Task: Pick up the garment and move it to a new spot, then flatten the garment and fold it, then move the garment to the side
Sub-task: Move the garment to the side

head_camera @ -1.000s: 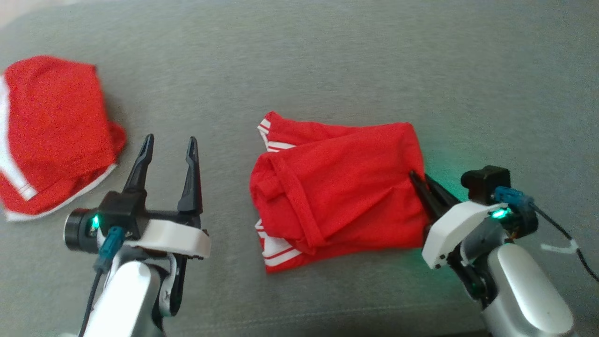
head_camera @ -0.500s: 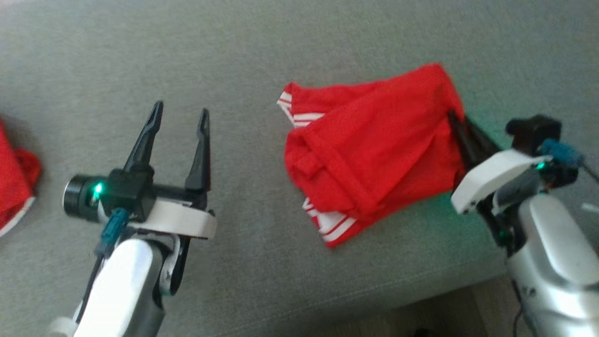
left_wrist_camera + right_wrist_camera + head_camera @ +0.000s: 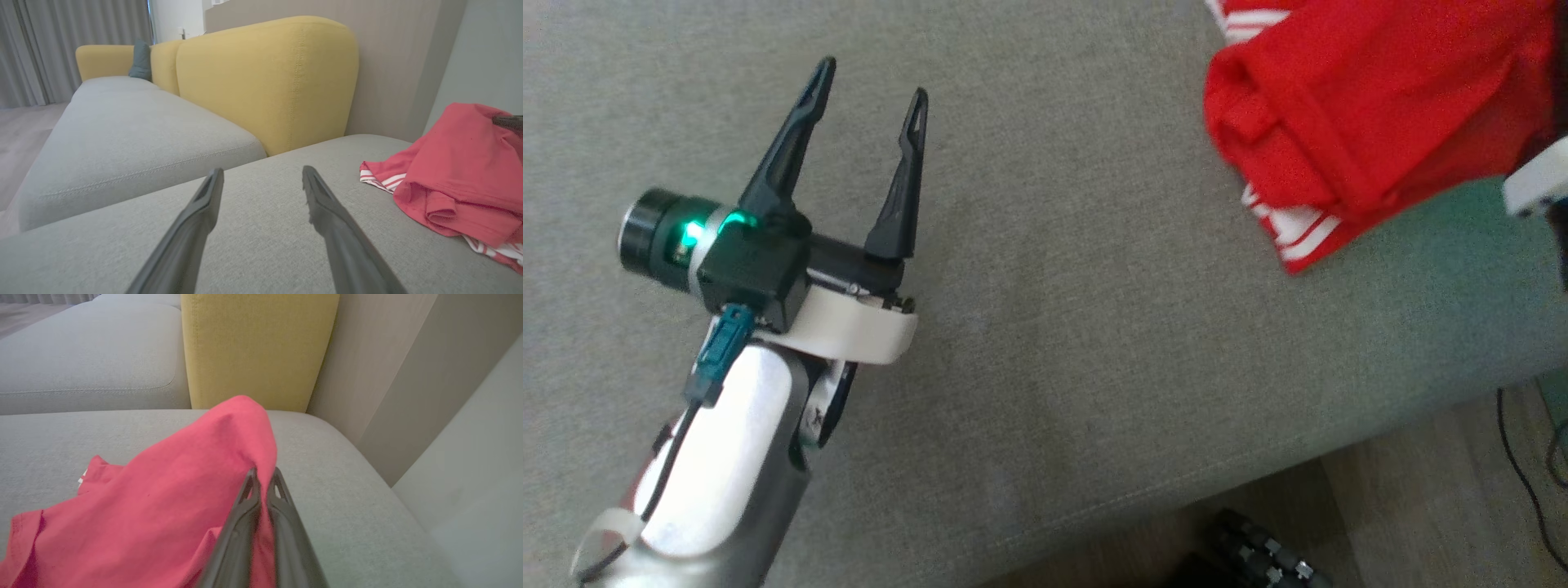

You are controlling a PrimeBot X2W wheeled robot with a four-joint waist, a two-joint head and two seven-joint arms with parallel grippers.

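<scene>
The garment (image 3: pixel 1372 106) is a red piece with white stripes at its hem, lying bunched on the grey sofa cushion (image 3: pixel 1054 269) at the head view's top right. My right gripper (image 3: pixel 261 473) is shut on a raised fold of the garment (image 3: pixel 163 498), which drapes down to the left from its fingertips. Its white wrist cover (image 3: pixel 1535 184) shows at the right edge. My left gripper (image 3: pixel 874 77) hovers open over bare cushion, well left of the garment, with nothing between its fingers. From the left wrist, my left gripper (image 3: pixel 261 175) has the garment (image 3: pixel 461 175) to its right.
Yellow backrests (image 3: pixel 265 81) stand behind the cushions, with a wall panel (image 3: pixel 388 375) to the right. The cushion's front edge (image 3: pixel 1258 482) runs across the lower right, with wooden floor (image 3: pixel 1421 506), a black cable (image 3: pixel 1523 474) and a black tyre (image 3: pixel 1258 555) beyond it.
The head camera has swung, and a second red garment at the left has left the picture. My right gripper has pulled the garment to the right, farther from my left gripper, which stays open.
</scene>
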